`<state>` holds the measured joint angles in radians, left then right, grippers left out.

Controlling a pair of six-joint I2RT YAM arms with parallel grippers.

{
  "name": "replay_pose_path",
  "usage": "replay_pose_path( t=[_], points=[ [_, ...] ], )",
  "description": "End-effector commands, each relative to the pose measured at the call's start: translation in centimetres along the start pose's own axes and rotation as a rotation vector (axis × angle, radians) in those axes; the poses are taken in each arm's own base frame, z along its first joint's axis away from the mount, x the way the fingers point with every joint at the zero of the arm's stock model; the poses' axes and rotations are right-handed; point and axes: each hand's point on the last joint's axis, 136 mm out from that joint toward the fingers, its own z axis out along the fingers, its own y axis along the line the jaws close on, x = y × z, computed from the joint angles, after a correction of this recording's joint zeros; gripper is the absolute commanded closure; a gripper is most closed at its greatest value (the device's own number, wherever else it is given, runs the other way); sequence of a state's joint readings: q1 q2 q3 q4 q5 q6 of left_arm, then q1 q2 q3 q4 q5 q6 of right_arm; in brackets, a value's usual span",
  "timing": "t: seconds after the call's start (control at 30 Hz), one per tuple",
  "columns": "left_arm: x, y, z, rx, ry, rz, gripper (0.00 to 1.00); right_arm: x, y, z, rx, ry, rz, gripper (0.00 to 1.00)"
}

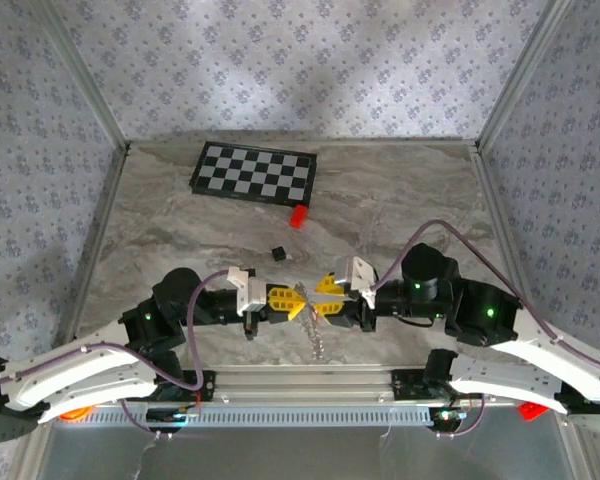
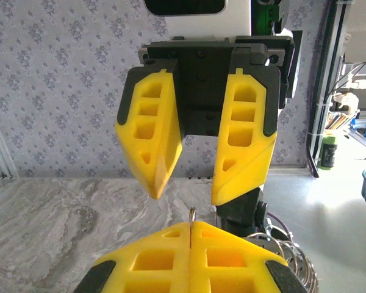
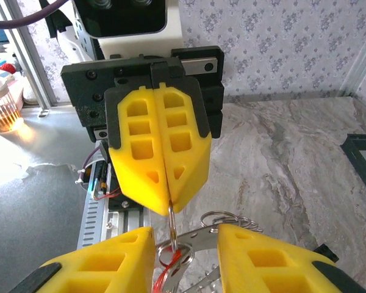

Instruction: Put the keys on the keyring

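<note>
My two grippers meet tip to tip high over the near middle of the table. The left gripper [image 1: 298, 303] [image 2: 191, 229] is shut, and a thin steel ring of the keyring [image 3: 171, 218] sticks out between its pressed fingertips. Facing it, the right gripper [image 1: 318, 297] [image 3: 184, 235] is open, one finger on each side of that ring. Lower in the same gap hang a smaller ring, a flat silvery metal piece [image 3: 232, 232] and a thin red piece [image 3: 161, 278], apparently the key. More linked rings [image 3: 227, 218] [image 2: 287, 256] trail off to the side. A chain [image 1: 318, 342] dangles below the grippers.
A bright red block [image 1: 298, 215] and a tiny black cube [image 1: 277, 252] lie on the marble further back. Behind them lies a checkerboard mat [image 1: 255, 172]. The enclosure's patterned walls stand left, right and rear, and an aluminium rail [image 1: 310, 380] runs along the near edge.
</note>
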<state>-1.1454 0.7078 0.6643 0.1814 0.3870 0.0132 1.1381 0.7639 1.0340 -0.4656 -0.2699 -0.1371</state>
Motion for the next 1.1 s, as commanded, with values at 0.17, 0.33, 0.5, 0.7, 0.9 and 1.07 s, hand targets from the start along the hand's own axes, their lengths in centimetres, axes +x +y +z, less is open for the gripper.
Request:
replay_pose_path(
  t=[0.17,0.33,0.5,0.7,0.9,1.07],
  points=[
    [-3.7,-1.0,-0.9,0.041,-0.119,0.037,1.00,0.8,0.1,-0.9,0.021,-0.092,0.040,0.66],
    [-3.9,-1.1,-1.1,0.039,-0.125,0.041,1.00,1.9,1.1,-0.4,-0.021,-0.095,0.046,0.65],
    [-3.8,-1.0,-1.2,0.032,-0.123,0.039,1.00,2.4,1.2,0.3,-0.035,-0.092,0.071,0.62],
    [-3.6,-0.6,-1.1,0.014,-0.113,0.035,1.00,3.0,1.9,1.0,-0.070,-0.098,0.062,0.61],
    [-3.4,-0.5,-1.0,0.009,-0.105,0.034,1.00,3.4,2.0,1.4,-0.076,-0.100,0.058,0.60],
    [-3.4,-0.5,-1.0,0.010,-0.106,0.032,1.00,3.7,1.8,2.0,-0.074,-0.104,0.072,0.61]
  ],
)
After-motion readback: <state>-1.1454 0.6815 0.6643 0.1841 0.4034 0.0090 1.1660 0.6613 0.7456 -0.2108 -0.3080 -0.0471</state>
